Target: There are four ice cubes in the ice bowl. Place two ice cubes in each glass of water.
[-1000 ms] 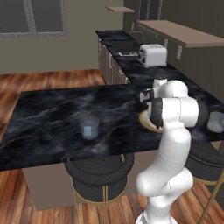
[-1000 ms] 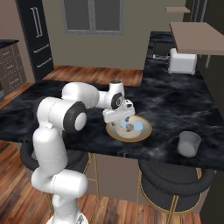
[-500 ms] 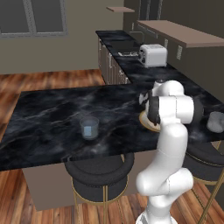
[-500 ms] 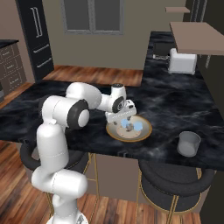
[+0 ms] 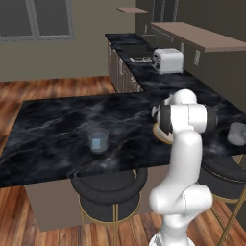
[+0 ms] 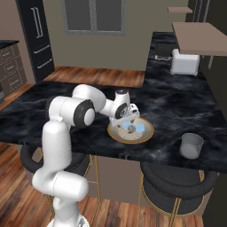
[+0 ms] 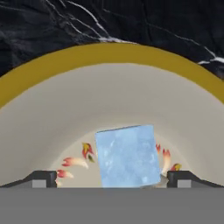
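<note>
a home kitchen here: black marble island counter (image 5: pixel 57 125), round bar stools (image 5: pixel 108 185) tucked under, silver toaster (image 5: pixel 167 60) by the cabinets.

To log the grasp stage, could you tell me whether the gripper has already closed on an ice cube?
No: in the hand view the fingertips stand wide apart on either side of the ice cube, not touching it.

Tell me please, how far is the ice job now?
Done: nothing sure; the left glass shows a pale-blue patch, maybe a cube. In hand: the open tool straddles one ice cube in the ice bowl, not yet gripped. Left: filling both glasses, including the right glass.
</note>
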You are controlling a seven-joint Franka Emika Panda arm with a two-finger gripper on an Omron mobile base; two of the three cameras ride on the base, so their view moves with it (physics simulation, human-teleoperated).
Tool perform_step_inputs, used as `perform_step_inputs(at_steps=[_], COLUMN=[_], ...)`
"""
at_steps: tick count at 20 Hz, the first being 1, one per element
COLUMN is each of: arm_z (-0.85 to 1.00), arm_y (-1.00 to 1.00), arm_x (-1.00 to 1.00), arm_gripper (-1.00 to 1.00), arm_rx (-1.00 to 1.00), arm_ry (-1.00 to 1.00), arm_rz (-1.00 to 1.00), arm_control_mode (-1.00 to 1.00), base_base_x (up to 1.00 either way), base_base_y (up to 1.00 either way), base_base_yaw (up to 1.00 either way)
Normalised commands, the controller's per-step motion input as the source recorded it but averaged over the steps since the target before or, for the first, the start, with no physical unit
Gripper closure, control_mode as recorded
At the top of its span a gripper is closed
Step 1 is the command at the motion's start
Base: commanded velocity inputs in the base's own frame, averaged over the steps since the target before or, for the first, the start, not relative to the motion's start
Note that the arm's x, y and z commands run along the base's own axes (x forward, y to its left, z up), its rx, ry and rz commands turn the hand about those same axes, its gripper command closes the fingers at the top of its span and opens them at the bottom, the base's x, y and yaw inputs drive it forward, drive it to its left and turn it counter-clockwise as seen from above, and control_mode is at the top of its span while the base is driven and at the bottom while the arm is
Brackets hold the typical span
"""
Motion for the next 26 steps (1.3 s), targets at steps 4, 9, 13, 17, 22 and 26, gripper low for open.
perform_step_inputs(at_steps=[4, 9, 13, 17, 22, 26], arm_z=[-0.25, -0.23, -0.11, -0.01, -0.17, -0.24], arm_y=[-0.19, -0.01, 0.0, 0.0, 0.12, 0.23], arm_x=[0.06, 0.0, 0.07, 0.16, 0.21, 0.31], arm_gripper=[-1.0, -1.0, -1.0, -1.0, -1.0, -1.0], arm_rx=[0.01, 0.0, 0.0, 0.0, 0.0, 0.0], arm_ry=[-0.04, 0.0, -0.04, -0.09, -0.01, 0.0], arm_rz=[0.0, 0.0, 0.0, 0.0, 0.0, 0.0], arm_control_mode=[-1.0, -1.0, -1.0, -1.0, -1.0, -1.0], base_base_x=[0.0, 0.0, 0.0, 0.0, 0.0, 0.0], base_base_y=[0.0, 0.0, 0.0, 0.0, 0.0, 0.0], base_base_yaw=[0.0, 0.0, 0.0, 0.0, 0.0, 0.0])
